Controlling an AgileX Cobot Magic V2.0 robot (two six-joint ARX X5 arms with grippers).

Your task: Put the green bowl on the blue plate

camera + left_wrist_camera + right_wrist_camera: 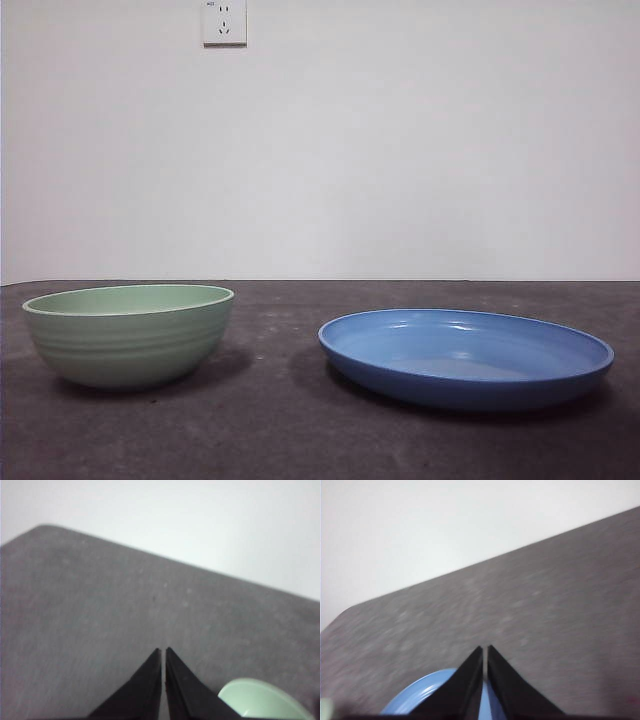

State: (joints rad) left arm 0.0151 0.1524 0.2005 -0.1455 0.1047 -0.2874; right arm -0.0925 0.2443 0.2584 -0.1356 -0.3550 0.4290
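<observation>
The green bowl (pixel 129 335) is sitting upright on the dark grey table (pixel 270 420) at the left of the front view, with the blue plate (pixel 466 357) lying flat to its right, the two apart with a strip of bare tabletop between them. Neither arm is showing in the front view. The left gripper (pixel 163 652) is hanging above the table with its jaws pressed together, the bowl still ahead of it and lower, off to the right. The right gripper (pixel 485 650), jaws likewise together, is hovering short of the plate. Open table is stretching beyond both grippers toward the far edge and the white wall (pixel 400 150).
</observation>
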